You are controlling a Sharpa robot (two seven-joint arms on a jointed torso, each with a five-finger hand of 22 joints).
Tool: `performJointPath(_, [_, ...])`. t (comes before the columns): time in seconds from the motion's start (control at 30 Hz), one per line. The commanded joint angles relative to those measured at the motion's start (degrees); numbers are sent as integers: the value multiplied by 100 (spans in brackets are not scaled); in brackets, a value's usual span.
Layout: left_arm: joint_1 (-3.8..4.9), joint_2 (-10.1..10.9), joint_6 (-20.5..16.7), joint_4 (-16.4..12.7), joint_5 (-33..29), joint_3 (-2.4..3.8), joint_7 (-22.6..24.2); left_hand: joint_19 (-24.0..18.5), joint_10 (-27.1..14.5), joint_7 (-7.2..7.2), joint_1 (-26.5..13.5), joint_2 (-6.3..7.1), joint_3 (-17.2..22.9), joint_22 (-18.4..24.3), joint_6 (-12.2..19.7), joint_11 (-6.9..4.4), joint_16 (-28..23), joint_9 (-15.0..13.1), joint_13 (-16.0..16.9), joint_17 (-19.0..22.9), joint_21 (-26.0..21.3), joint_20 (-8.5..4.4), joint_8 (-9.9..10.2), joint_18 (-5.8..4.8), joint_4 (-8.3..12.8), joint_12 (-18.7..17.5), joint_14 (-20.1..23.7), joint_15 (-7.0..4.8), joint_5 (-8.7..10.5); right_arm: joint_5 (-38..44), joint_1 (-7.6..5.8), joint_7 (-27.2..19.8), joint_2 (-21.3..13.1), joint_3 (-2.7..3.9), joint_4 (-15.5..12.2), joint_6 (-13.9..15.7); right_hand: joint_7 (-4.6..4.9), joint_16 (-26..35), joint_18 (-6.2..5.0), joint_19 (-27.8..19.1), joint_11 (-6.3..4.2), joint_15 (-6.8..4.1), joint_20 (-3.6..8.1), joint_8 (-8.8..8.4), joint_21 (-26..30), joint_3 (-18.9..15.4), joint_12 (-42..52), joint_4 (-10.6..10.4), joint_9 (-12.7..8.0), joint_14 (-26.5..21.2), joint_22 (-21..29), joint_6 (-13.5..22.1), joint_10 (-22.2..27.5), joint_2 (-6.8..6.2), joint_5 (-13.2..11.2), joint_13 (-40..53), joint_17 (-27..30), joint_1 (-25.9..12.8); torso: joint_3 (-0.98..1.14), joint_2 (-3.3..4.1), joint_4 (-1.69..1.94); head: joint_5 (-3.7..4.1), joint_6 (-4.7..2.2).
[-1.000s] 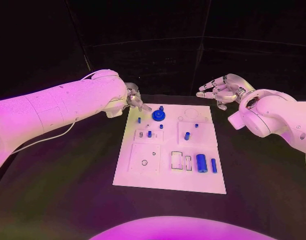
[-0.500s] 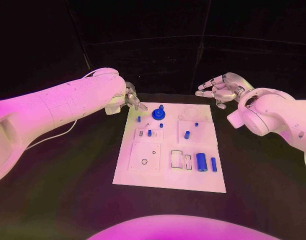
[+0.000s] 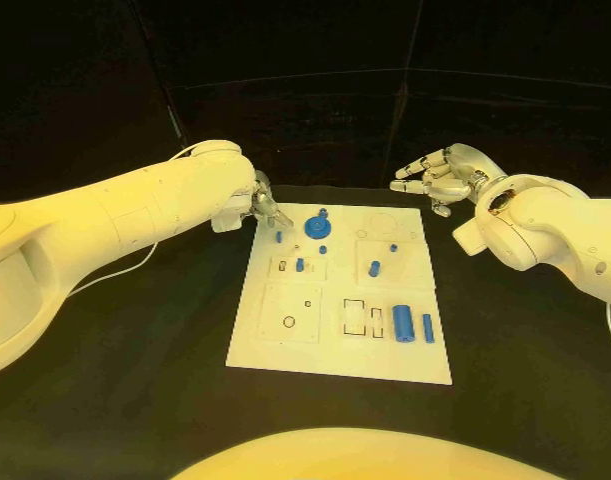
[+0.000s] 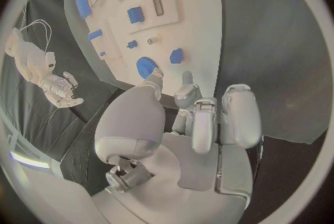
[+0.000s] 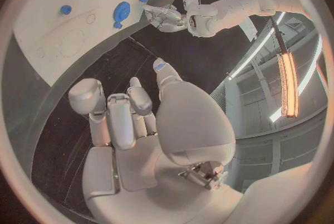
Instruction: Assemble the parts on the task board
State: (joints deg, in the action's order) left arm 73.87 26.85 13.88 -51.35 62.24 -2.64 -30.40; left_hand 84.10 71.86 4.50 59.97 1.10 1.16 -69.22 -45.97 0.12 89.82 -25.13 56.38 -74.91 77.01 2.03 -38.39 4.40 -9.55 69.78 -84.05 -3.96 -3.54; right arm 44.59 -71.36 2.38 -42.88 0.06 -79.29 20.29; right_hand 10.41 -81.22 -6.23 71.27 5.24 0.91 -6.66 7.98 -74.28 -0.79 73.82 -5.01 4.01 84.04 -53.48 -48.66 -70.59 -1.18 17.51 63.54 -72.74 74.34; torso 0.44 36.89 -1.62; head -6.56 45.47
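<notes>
Currently, in the head view, the task board (image 3: 337,340) lies flat in the middle of the black desk (image 3: 118,400), and the parts stand or lie on it: a blue gear (image 3: 317,229) near the far edge, small blue pegs in the middle rows, and a blue cylinder (image 3: 403,324) beside a slim blue pin (image 3: 428,329) near the right edge. The left hand (image 3: 265,203) hovers at the board's far left corner, near the gear, grasping nothing visible. The right hand (image 3: 438,178) hangs off the far right corner, well apart from the parts, fingers spread and empty. In the left wrist view, the left hand (image 4: 198,118) shows fingers extended toward the gear (image 4: 146,67), released and not touching it; a descent from this angle risks a fingertip nudging the gear or the small blue block (image 4: 177,56) beside it, unseating it rather than grasping it. In the right wrist view, the right hand (image 5: 128,115) is released with fingers loosely curved above the desk, away from the board (image 5: 49,40); a sweep inward could drag across the board edge and shift the whole plate, misaligning the left hand's approach.
</notes>
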Motion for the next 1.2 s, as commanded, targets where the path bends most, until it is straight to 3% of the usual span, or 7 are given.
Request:
performJointPath(0.03, [2,-17,269,21,16,-7,-17,2,-15,-1,76,-17,-48,-17,-62,6,18,12,-5,-1509,15,32,28,-40,2,-2,-595,27,16,16,-10,-42,6,5,0,-44,-14,28,-75,-33,-2,-31,-5,23,28,-37,-30,-10,-9,225,8,37,39,40,-3,-5,5,-30,1,-1,4,2,4])
performJointPath(0.47, [-15,-43,546,50,16,-43,-31,0,-9,-16,260,-157,-92,-33,-157,-7,18,62,9,-1509,22,27,49,-41,70,15,-595,18,12,17,-10,-40,15,5,3,-49,-14,28,-75,-33,-2,-31,-5,23,28,-37,-30,-10,-9,225,8,37,39,40,-3,-5,5,-30,5,0,2,1,14])
performJointPath(0.93, [-30,-67,511,40,-57,-51,-9,-1,-6,-22,376,-266,-83,-42,-202,-14,18,92,10,-1509,25,22,65,-42,122,21,-595,12,9,17,-10,-39,27,5,11,-54,-14,28,-75,-33,-2,-31,-5,23,28,-37,-30,-10,-9,225,8,37,39,40,-3,-5,5,-30,3,-2,3,0,25])
performJointPath(1.1, [-33,-63,427,32,-152,-52,5,-2,-2,-26,487,-373,-36,-46,-228,-19,18,112,13,-1509,26,18,73,-42,182,25,-595,8,7,27,-10,-38,30,5,14,-54,-14,28,-75,-33,-2,-31,-5,23,28,-37,-30,-10,-9,225,8,37,39,40,-3,-5,5,-30,1,-1,7,4,32])
performJointPath(1.2, [-35,-58,352,22,-231,-52,18,-5,-3,-35,624,-516,48,-44,-245,-27,18,128,9,-1509,23,12,78,-40,259,24,-595,1,6,46,-10,-37,34,5,16,-56,-14,28,-75,-33,-2,-31,-5,23,28,-37,-30,-10,-9,225,8,37,39,40,-3,-5,5,-30,2,1,4,1,40])
